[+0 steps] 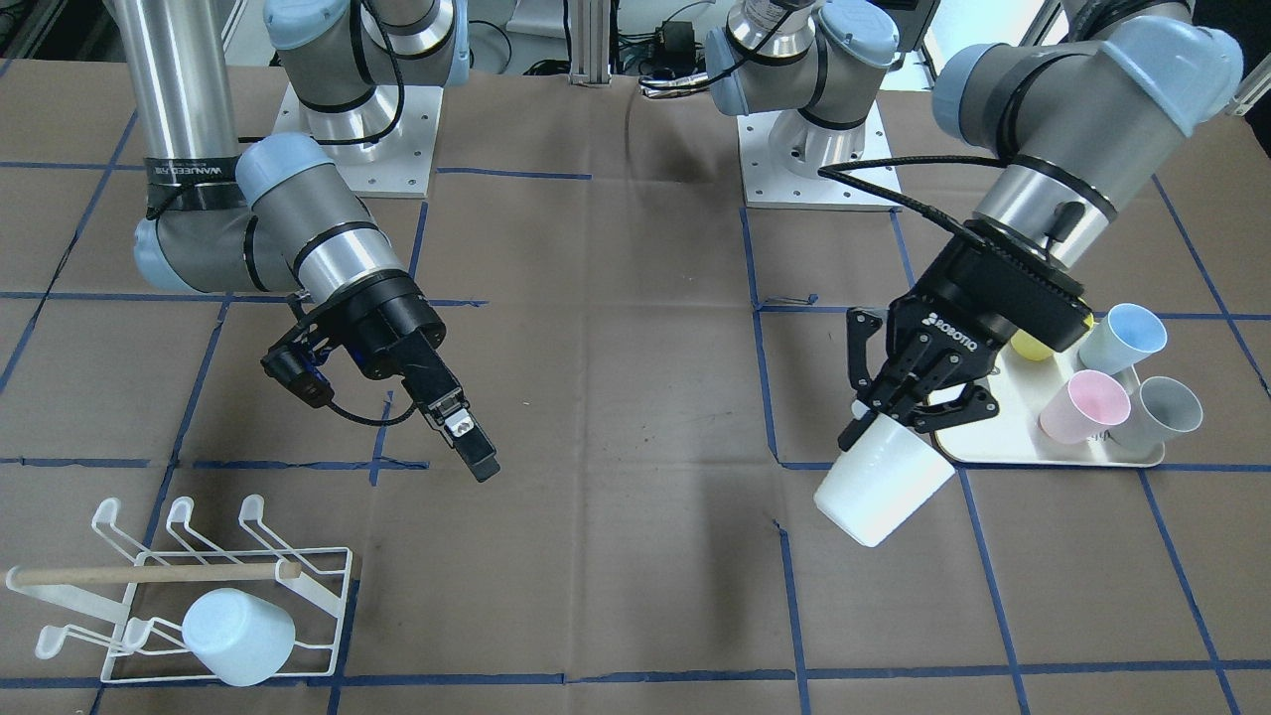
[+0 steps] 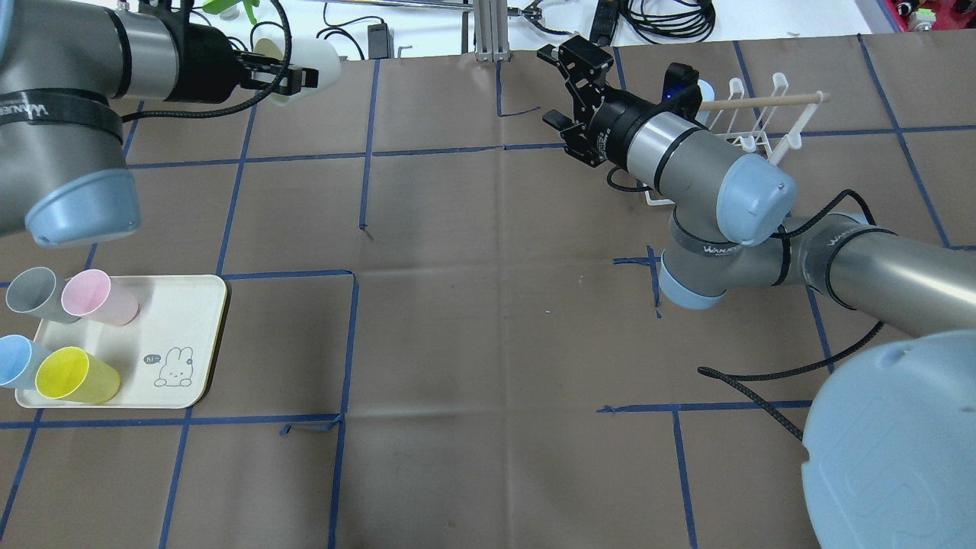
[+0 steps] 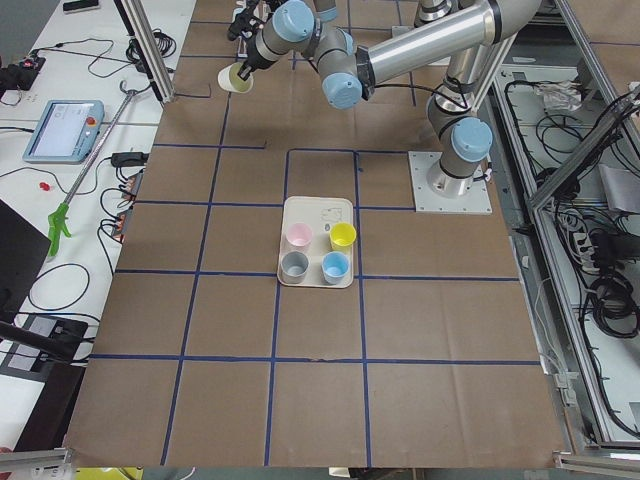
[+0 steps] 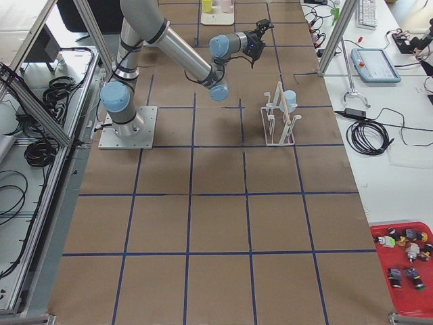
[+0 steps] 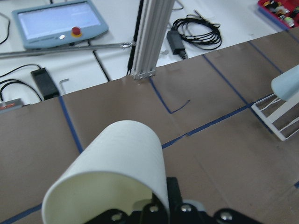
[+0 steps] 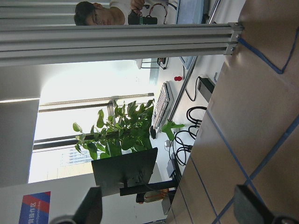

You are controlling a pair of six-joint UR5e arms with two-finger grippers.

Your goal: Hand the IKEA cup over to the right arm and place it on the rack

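My left gripper [image 1: 882, 417] is shut on the rim of a white IKEA cup [image 1: 880, 486], which it holds tilted above the table, base pointing away from the hand. The overhead view shows this cup [image 2: 306, 64] near the top edge, left of centre, and it takes up the lower left of the left wrist view [image 5: 112, 179]. The right arm's gripper [image 1: 467, 437] hangs open and empty over mid-table, well apart from the cup; its jaws stand spread in the overhead view [image 2: 554, 85]. The white wire rack [image 1: 308, 584] stands near the right arm with a pale blue cup [image 1: 238, 636] on one prong.
A cream tray [image 2: 191, 305] near the left arm holds yellow [image 2: 76, 375], pink [image 2: 97, 296], grey [image 2: 32, 293] and blue [image 2: 14, 360] cups. Brown paper with blue tape lines covers the table. A person shows beyond the table in the right wrist view.
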